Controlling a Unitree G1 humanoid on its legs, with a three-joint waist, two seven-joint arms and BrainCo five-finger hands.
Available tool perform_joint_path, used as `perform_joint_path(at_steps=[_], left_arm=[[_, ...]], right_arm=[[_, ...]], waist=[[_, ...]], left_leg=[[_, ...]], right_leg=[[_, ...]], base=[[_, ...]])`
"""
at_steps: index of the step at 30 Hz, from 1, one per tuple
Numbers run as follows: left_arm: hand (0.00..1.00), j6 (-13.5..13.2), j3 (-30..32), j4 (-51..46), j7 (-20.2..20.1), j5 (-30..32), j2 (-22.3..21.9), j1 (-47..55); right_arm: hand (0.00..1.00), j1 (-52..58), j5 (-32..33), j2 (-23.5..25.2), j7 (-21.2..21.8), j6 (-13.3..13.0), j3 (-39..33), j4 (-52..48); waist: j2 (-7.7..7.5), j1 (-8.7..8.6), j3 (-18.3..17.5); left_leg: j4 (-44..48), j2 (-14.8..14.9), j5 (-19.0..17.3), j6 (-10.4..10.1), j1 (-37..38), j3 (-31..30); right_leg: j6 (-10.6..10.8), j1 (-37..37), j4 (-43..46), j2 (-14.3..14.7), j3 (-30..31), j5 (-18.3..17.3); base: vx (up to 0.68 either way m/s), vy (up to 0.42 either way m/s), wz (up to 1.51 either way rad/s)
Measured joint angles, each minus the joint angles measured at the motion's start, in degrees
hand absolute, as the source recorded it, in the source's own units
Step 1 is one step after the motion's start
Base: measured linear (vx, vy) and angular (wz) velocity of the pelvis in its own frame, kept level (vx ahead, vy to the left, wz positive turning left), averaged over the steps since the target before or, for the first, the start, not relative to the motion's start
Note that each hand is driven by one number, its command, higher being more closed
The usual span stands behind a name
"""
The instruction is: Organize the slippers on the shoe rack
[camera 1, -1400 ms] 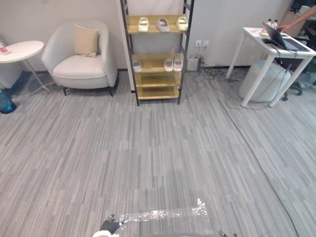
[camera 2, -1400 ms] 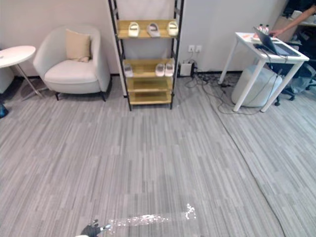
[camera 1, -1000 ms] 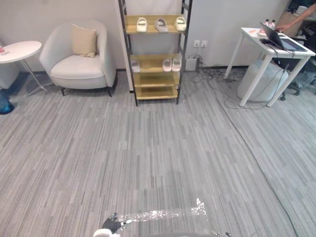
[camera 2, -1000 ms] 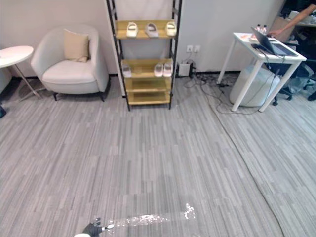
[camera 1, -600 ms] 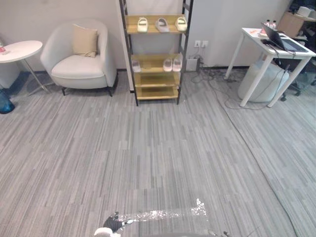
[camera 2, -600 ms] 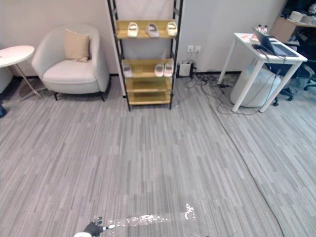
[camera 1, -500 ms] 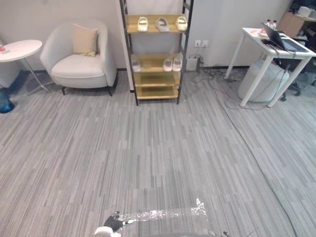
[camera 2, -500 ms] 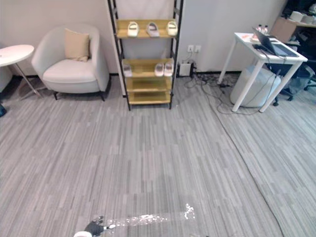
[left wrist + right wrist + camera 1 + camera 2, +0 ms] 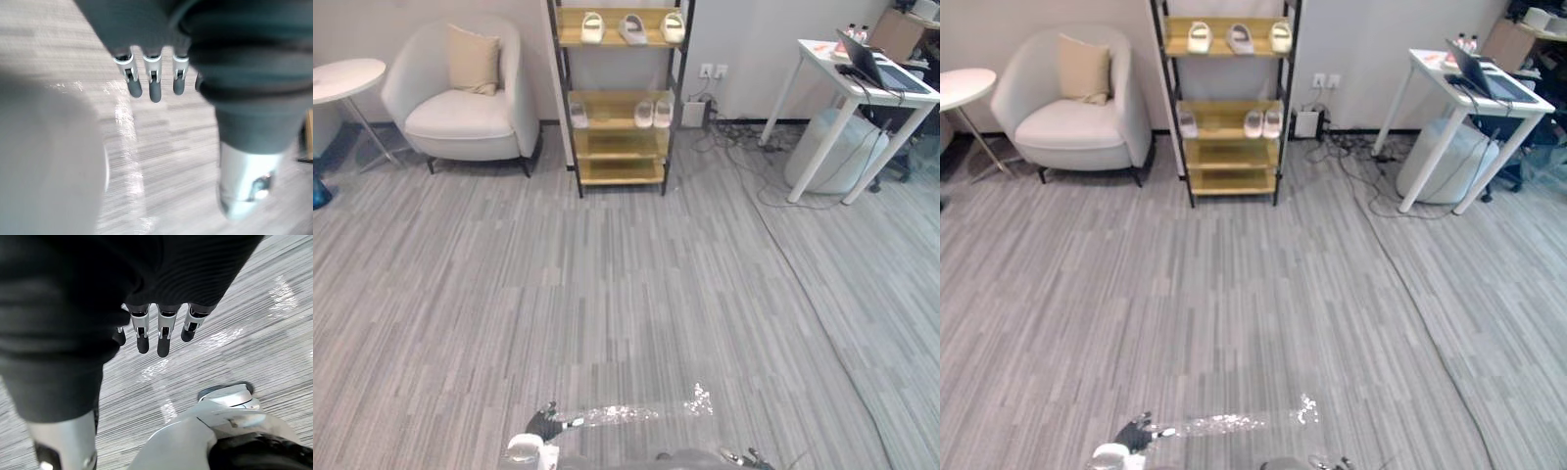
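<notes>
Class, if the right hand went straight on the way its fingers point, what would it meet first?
Probably the grey striped carpet: the right hand hangs open above it, and nothing shows between.

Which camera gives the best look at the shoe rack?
The right eye view: the shoe rack shows its shelves and slippers with margin above. The left eye view cuts closer to its top shelf. Both wrist views face the floor.

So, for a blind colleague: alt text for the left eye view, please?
A wooden shoe rack stands at the far wall beyond grey carpet, with three slippers on its top shelf and three more on the shelf below. A white armchair sits to its left, a white desk with a laptop to its right.
</notes>
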Motion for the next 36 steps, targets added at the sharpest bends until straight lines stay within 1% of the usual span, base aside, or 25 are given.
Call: perform_joint_path(at_steps=[1, 3, 5, 6, 7, 8, 10, 11, 13, 14, 16, 17, 19, 21, 23, 24, 25, 26, 28, 29, 30, 31, 32, 34, 36], left_arm=[[0.00, 0.0, 0.0, -0.3, 0.0, 0.0, -0.7, -0.2], [0.00, -0.1, 0.2, -0.6, 0.2, -0.2, -1.6, -0.1], [0.00, -0.1, 0.2, -1.5, 0.6, -0.6, -1.8, -0.1], [0.00, -0.1, -0.1, -1.3, 1.0, -0.9, -1.7, -0.1], [0.00, -0.1, -0.9, -0.7, 1.0, -0.9, -1.6, 0.0], [0.00, -0.1, -0.9, -0.5, 1.0, -0.9, -1.7, 0.1], [0.00, 0.1, 0.1, -0.2, 1.1, -0.9, -0.4, 1.0], [0.00, 0.1, 0.2, 0.0, 1.0, -0.9, -0.3, 1.0], [0.00, 0.2, -0.4, -0.1, 1.0, -0.9, -0.5, 0.8], [0.00, 0.2, -0.5, -0.2, 1.0, -1.0, -0.9, 0.8], [0.00, 0.3, -0.5, 0.0, 1.0, -1.0, -1.8, 0.6], [0.00, 0.3, -0.5, 0.0, 1.0, -1.0, -2.3, 0.5], [0.00, 0.3, -0.9, 0.4, 1.0, -1.1, -2.6, 0.0], [0.00, 0.3, -1.0, 1.2, 1.0, -1.2, -2.9, -1.0], [0.00, 0.3, -2.2, 1.6, 1.1, -1.3, -2.6, -1.1], [0.00, 0.3, -2.5, 2.9, 1.0, -1.4, -2.8, -1.2], [0.00, 0.2, -1.8, 3.2, 1.0, -1.6, -4.4, -1.2], [0.00, 0.2, -1.7, 3.1, 1.0, -1.6, -4.7, -1.2], [0.00, 0.2, 1.4, 2.6, 1.0, -1.6, -6.9, -1.2], [0.00, 0.2, 1.9, 2.2, 1.0, -1.6, -7.0, -1.2], [0.00, 0.2, 2.5, 1.3, 0.9, -1.6, -7.3, -1.2], [0.00, 0.2, 2.6, -0.3, 0.9, -1.7, -7.2, -1.1], [0.00, 0.1, 2.6, -1.0, 0.9, -1.8, -7.2, -1.1], [0.00, -0.1, 2.5, -2.1, 0.9, -2.1, -7.4, -1.0], [0.00, -0.2, 2.5, -2.8, 0.9, -2.1, -7.7, -1.0]], right_arm=[[0.00, -0.1, 0.4, -0.6, -0.3, 0.1, 0.0, -0.6], [0.00, -0.5, 0.4, -1.2, -0.4, 0.3, 0.6, -1.6], [0.00, -1.3, 0.4, -1.5, -0.6, 0.3, 1.4, -1.7], [0.00, -2.1, 0.4, -2.0, -0.7, 0.2, 1.8, -1.5], [0.00, -2.6, 0.4, -2.2, -0.7, 0.2, 1.8, -1.1], [0.00, -2.7, 0.4, -2.1, -0.7, 0.3, 1.8, -1.1], [0.00, -1.0, 0.3, -0.3, -0.7, 0.2, 2.0, -1.8], [0.00, -0.8, 0.3, 0.0, -0.5, 0.1, 1.9, -2.0], [0.00, -0.9, 0.1, 0.3, -0.3, 0.1, 1.6, -2.4], [0.00, -0.3, -0.3, 0.2, -0.3, 0.1, 1.5, -2.6], [0.00, -0.4, -0.8, -0.5, -0.2, 0.1, 1.8, -3.7], [0.00, -0.5, -0.8, -0.7, -0.1, -0.2, 1.8, -3.8], [0.00, -1.4, -0.8, -0.8, -0.1, -0.4, 1.7, -3.8], [0.00, -2.2, -0.8, -1.0, 0.0, -0.4, 1.7, -3.7], [0.00, -2.1, -0.8, -0.9, 0.0, -0.4, 1.8, -3.3], [0.00, -1.8, -0.8, -0.9, 0.1, -0.4, 1.6, -1.7], [0.00, -2.8, -0.8, -2.1, -0.2, -0.2, 1.5, -1.0], [0.00, -2.9, -0.8, -2.1, -0.2, -0.3, 1.5, -1.1], [0.00, -3.0, -0.8, -2.5, -0.1, -0.2, 1.8, -1.5], [0.00, -3.0, -0.7, -2.5, -0.1, -0.3, 2.0, -1.6], [0.00, -2.8, -0.7, -2.4, -0.2, -0.3, 2.4, -1.9], [0.00, -2.9, -0.4, -2.1, -0.3, -0.3, 2.8, -2.2], [0.00, -2.9, 0.0, -2.0, -0.3, -0.3, 3.3, -2.6], [0.00, -3.1, 1.6, -1.6, -0.3, -0.5, 4.0, -4.0], [0.00, -3.5, 1.8, -1.3, -0.4, -0.5, 4.0, -4.0]], waist=[[1.00, -0.08, 0.4], [1.77, 0.13, 0.5], [2.00, 0.51, 0.3], [2.42, 0.78, 0.0], [2.93, 0.88, -0.3], [2.70, 0.95, -0.5], [-0.64, 1.09, -4.5], [-1.12, 0.94, -4.7], [-1.92, 0.34, -4.1], [-1.14, 0.15, -3.4], [-0.40, 0.26, -2.9], [-0.01, 0.10, -2.8], [0.13, -0.27, -2.7], [0.55, -0.63, -2.5], [0.29, -1.01, -2.3], [0.62, -1.51, -2.2], [2.90, -1.51, -1.4], [3.00, -1.52, -1.2], [3.50, -1.70, -0.7], [3.42, -1.75, -0.6], [2.75, -1.67, 0.0], [2.30, -0.74, 0.3], [2.04, -0.09, 0.3], [1.75, 0.33, 0.3], [1.90, 0.63, 0.3]], left_leg=[[0.6, 0.3, -1.4, 1.5, -1.5, 1.5], [-3.0, -0.2, -2.0, 2.3, -3.6, 3.6], [-9.8, -1.5, -1.0, 2.8, -4.8, 4.7], [-17.3, -2.6, 1.3, 2.2, -4.7, 3.3], [-18.0, -3.4, 2.8, 4.6, -5.7, 1.2], [-17.0, -3.4, 3.3, 5.4, -5.8, 0.8], [-16.1, -6.6, 0.0, 5.9, -4.5, 3.8], [-16.5, -7.3, -0.4, 6.2, -3.3, 4.4], [-18.3, -9.3, -2.0, 7.5, 2.7, 4.3], [-19.7, -9.4, -2.7, 7.9, 6.5, 3.8], [-24.2, -8.8, -2.9, 8.0, 13.2, 3.0], [-26.5, -8.0, -2.8, 8.0, 16.2, 2.9], [-28.4, -6.7, -2.8, 8.0, 17.9, 2.7], [-29.4, -5.2, -2.8, 8.0, 19.2, 1.6], [-29.8, -4.6, -3.0, 7.5, 20.5, 0.1], [-29.2, -4.0, -4.5, 4.9, 22.2, -1.9], [-28.0, -2.2, -4.0, 3.5, 23.1, -2.0], [-27.0, -2.1, -3.5, 2.6, 23.0, -2.0], [-9.4, -0.3, -0.1, -1.4, 16.1, -2.5], [-4.9, 0.3, 1.3, -1.7, 14.2, -2.6], [6.2, 2.7, 2.5, -2.2, 9.7, -2.4], [17.0, 5.4, 1.4, -1.3, 5.0, -0.4], [19.7, 6.4, 0.3, -0.7, 2.9, 1.0], [17.0, 7.2, -1.8, 1.7, -2.2, 5.6], [9.1, 6.2, -2.6, 2.3, -4.9, 9.1]], right_leg=[[-0.1, 0.6, -0.2, -0.1, 0.5, -0.4], [0.0, 1.0, -0.6, -0.4, 1.7, -0.8], [-0.2, 1.4, -2.1, -0.7, 3.2, -0.8], [0.2, 1.3, -3.3, -0.6, 4.3, -1.1], [0.6, 1.3, -3.0, -0.1, 5.8, -2.2], [0.9, 1.3, -2.6, -0.1, 6.3, -2.9], [4.0, -1.2, 5.7, -3.7, 8.2, -5.8], [5.1, -2.8, 10.2, -4.4, 8.3, -5.5], [10.1, -8.9, 29.4, -5.6, 8.9, -1.8], [8.7, -11.2, 36.9, -5.7, 7.6, -2.0], [5.3, -13.7, 39.8, -5.5, 3.0, -3.8], [3.8, -16.0, 37.8, -5.4, 0.0, -4.7], [3.5, -19.9, 30.3, -4.7, -2.9, -4.7], [2.5, -22.8, 21.1, -3.0, -3.6, -2.3], [1.7, -22.8, 8.0, -1.0, -2.1, 6.5], [-0.6, -22.1, 7.5, -0.9, -2.1, 12.3], [-1.7, -21.4, 10.0, -0.3, -3.4, 9.9], [-1.7, -21.1, 10.4, -0.5, -3.5, 8.8], [-2.9, -16.8, 9.6, -0.5, -5.2, 5.5], [-3.0, -15.7, 9.0, -0.5, -5.4, 5.2], [-3.6, -12.5, 7.2, 0.0, -5.9, 4.3], [-4.7, -8.4, 5.7, 0.8, -6.1, 3.0], [-5.0, -6.3, 5.0, 1.0, -6.1, 2.3], [-4.5, -1.4, 1.9, 1.3, -6.1, 1.2], [-3.2, 1.4, -0.7, 1.3, -5.9, 0.5]], base=[[0.13, -0.033, -0.13], [0.18, 0.041, -0.21], [0.24, 0.109, -0.40], [0.27, 0.197, -0.68], [0.29, 0.221, -0.70], [0.48, 0.298, -0.68], [0.53, 0.226, -0.61], [0.41, 0.144, -0.36], [0.59, 0.222, 0.04], [0.58, 0.167, 0.18], [0.41, 0.042, 0.08], [0.35, 0.008, 0.08], [0.44, -0.067, 0.21], [0.48, -0.148, 0.34], [0.43, -0.199, 0.39], [0.50, -0.230, 0.38], [0.48, -0.228, 0.34], [0.53, -0.280, 0.18], [0.48, -0.293, 0.31], [0.31, -0.206, 0.33], [0.26, -0.184, 0.10], [0.37, -0.255, -0.02], [0.32, -0.204, -0.15], [0.27, -0.103, -0.07], [0.27, -0.006, -0.10]])
